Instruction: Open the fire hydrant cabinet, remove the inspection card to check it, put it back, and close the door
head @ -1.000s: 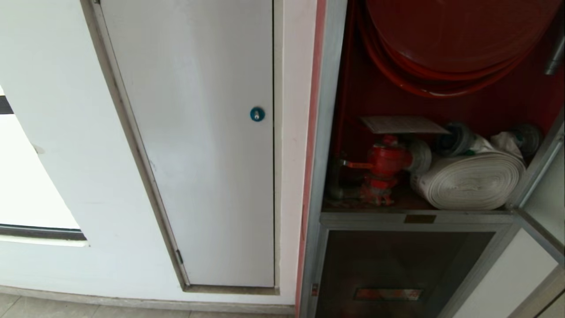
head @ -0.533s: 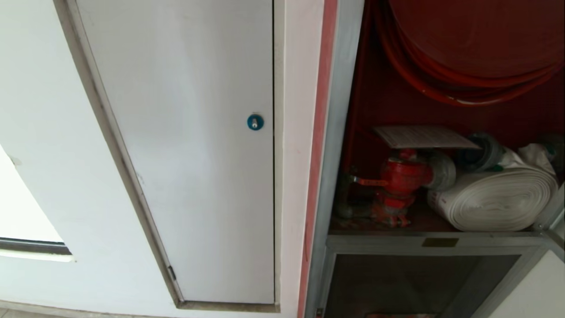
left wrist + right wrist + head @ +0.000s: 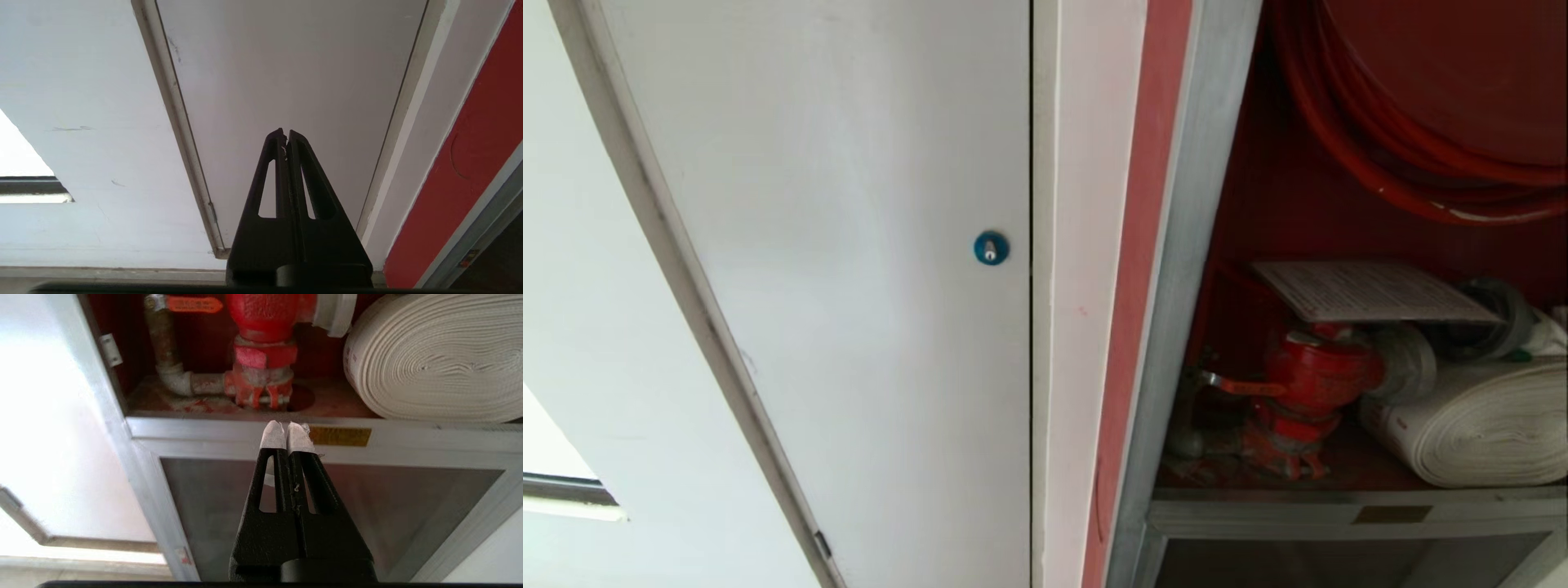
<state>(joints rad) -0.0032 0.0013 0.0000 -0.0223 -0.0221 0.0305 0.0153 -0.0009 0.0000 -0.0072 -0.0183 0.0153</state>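
You got no readable text: inspection card (image 3: 1368, 291) grid print was too small, brass plate (image 3: 340, 436) on the fire hydrant cabinet (image 3: 253, 430) sill was illegible.

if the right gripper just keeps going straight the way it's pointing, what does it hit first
Probably the silver frame rail below the fire hydrant cabinet shelf, near its yellow plate; the shut right gripper lines up there, though depth is unclear.
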